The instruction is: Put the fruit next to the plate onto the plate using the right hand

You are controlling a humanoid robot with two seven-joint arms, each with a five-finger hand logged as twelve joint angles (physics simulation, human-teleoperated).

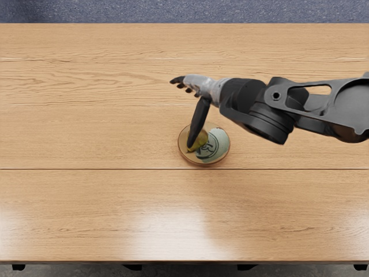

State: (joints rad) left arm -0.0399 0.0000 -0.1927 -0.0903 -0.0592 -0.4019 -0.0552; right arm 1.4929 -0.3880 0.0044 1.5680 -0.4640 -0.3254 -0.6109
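Currently the right hand (pixel 199 88) hovers above the plate (pixel 219 143), fingers spread. One dark finger (pixel 199 118) points down, its tip meeting the small yellow-green fruit (pixel 198 143) on the plate.

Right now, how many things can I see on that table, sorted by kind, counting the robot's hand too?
plate: 1
fruit, small and yellow-green, lying on the plate: 1
right hand, above the plate: 1
Total: 3
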